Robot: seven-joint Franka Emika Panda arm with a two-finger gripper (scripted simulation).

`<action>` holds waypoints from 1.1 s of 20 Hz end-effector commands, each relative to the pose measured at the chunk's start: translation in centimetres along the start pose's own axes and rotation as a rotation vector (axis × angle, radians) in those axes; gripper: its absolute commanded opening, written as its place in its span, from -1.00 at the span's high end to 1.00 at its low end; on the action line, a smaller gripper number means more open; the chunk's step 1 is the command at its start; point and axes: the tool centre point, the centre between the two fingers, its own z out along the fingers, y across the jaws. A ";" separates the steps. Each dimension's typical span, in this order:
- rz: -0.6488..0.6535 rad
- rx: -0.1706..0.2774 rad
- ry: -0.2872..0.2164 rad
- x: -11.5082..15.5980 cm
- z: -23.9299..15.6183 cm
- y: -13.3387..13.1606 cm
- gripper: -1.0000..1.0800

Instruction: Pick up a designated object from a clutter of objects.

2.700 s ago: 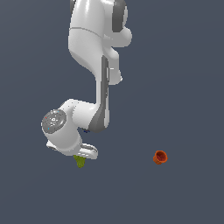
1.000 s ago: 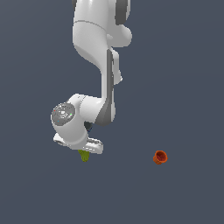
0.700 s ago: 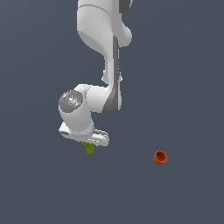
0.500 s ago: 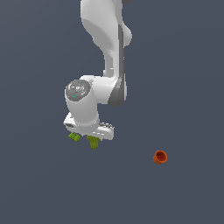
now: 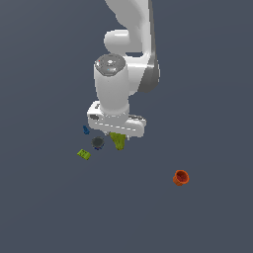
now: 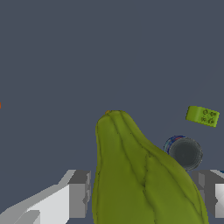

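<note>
Centre of the exterior view, the white arm (image 5: pixel 123 74) drops straight down and the gripper (image 5: pixel 117 132) sits just below the middle of the frame, with the olive pear (image 5: pixel 118 140) poking out beneath it. In the wrist view that pear (image 6: pixel 140 179) fills the lower middle, ribbed and lumpy, narrowing to a stub that points away from the camera, and a grey finger (image 6: pixel 79 193) shows hard against one flank with the other at the far flank, so the claw is closed down to the pear's width and has it in its grip. Whether the pear is clear of the floor I cannot tell. Just left of it in the exterior view lies the dark grey round thing (image 5: pixel 98 143), with the blue piece (image 5: pixel 86 130) up and left of that and the green block (image 5: pixel 84 154) lower left. The orange cup (image 5: pixel 181 177) sits well apart at lower right
</note>
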 end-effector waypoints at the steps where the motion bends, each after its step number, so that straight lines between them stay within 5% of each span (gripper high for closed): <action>1: 0.000 -0.001 0.003 -1.5 -1.8 -1.1 1.00; 22: 0.001 -0.006 0.005 -15.3 -17.2 -11.4 1.00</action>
